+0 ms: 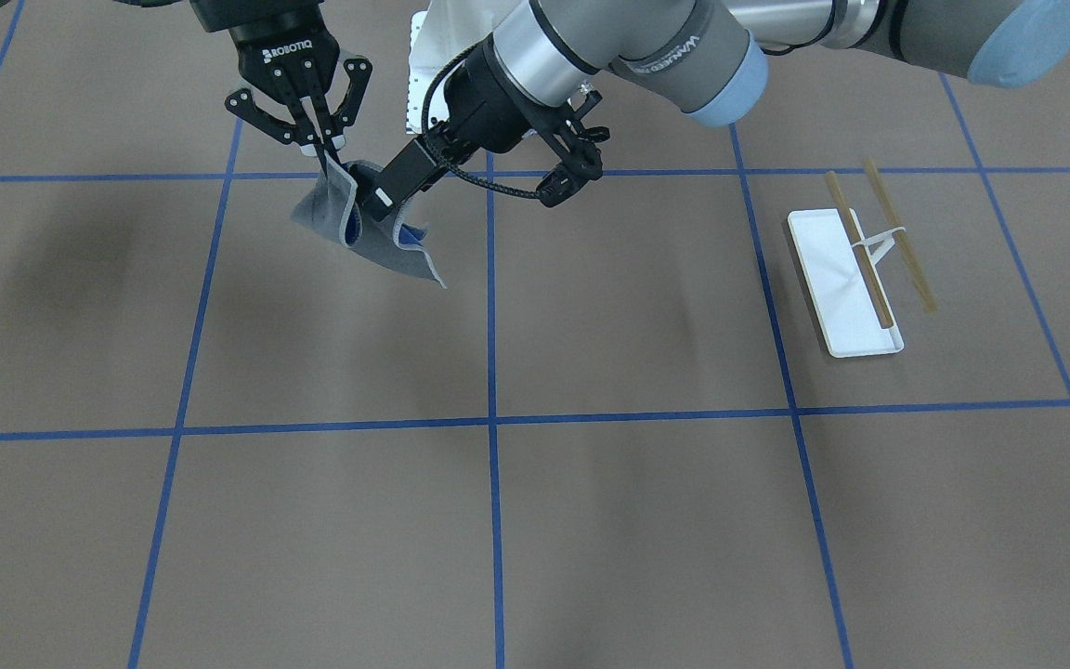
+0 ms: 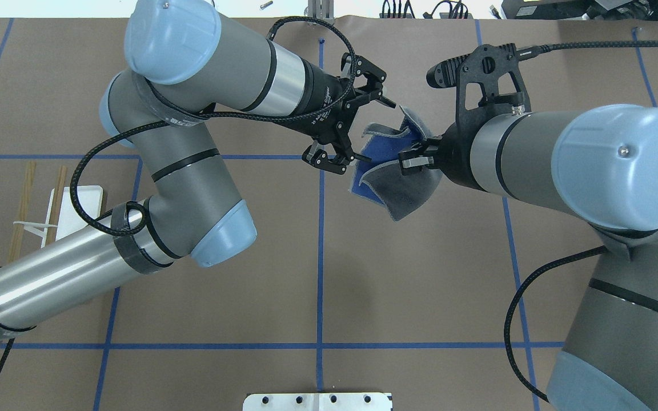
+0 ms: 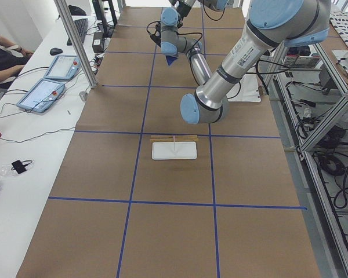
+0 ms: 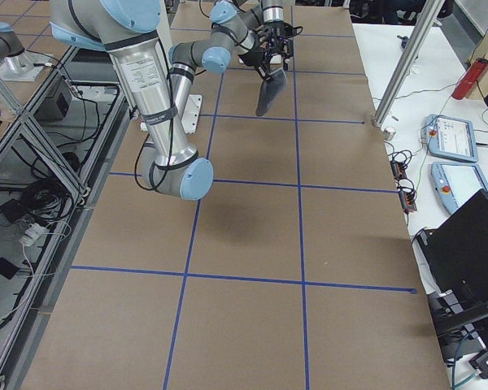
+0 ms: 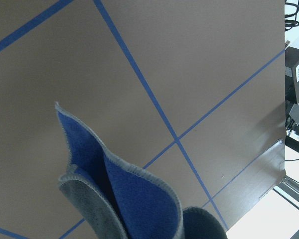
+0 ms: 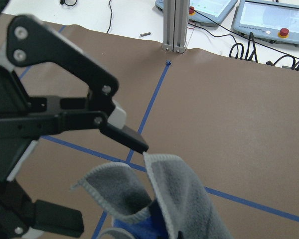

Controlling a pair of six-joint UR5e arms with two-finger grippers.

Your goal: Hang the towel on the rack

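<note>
overhead exterior: my right gripper (image 2: pixel 413 155) pinches the towel (image 2: pixel 406 194), hanging well away from the rack (image 2: pixel 92 197); my left gripper (image 2: pixel 370 134), spread wide at the towel's edge, sits nearer the rack.

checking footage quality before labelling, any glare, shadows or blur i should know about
Front-facing view: soft, diffuse shadows on the table, no hard edges. Overhead view: a bright glare streak along the silver tube of the left arm. Left wrist view: the towel is sharp, but the lower right corner is blown out white.
</note>
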